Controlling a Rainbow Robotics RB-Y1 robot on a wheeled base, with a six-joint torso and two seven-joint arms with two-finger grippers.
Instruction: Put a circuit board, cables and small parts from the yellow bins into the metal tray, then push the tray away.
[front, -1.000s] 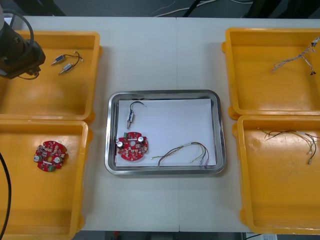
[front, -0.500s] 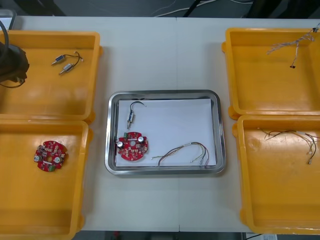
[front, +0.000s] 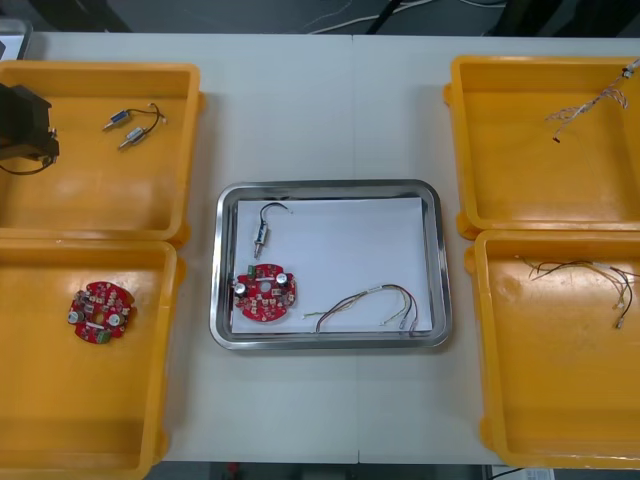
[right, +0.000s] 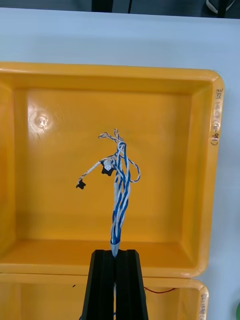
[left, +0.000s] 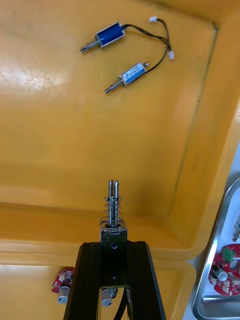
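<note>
Twisted blue and white cable (right: 120, 200) is pinched at one end by the right gripper (right: 115, 252). Its black fingers are pressed almost together, with only the strands between them. From the fingertips the cable runs out and frays into loose ends carrying small black connectors. It hangs above the floor of the far right yellow bin (right: 200, 150), clear of the walls; in the front view it trails over that bin's far right corner.

The left gripper (left: 114, 245) clamps a small metal part with a spring (left: 114, 207), the part standing straight out from between the fingers. This gripper is over the far left yellow bin (left: 200, 165), close to the bin's near wall and, in the front view, at its left edge. Two more small metal parts (left: 120, 55), joined to black leads, lie on the bin floor towards its far right corner, well apart from the gripper.

The metal tray (front: 330, 186) sits at the middle of the table between the bins, white inside. In it lie:
- a round red circuit board (front: 265, 293) at its near left,
- a metal part on a dark lead (front: 262, 232) just beyond the board,
- a thin loose cable (front: 370, 303) along the near right.

A second red circuit board (front: 100, 312) lies in the near left yellow bin (front: 165, 300). Thin dark cables (front: 580, 270) lie in the near right yellow bin (front: 480, 330).
</note>
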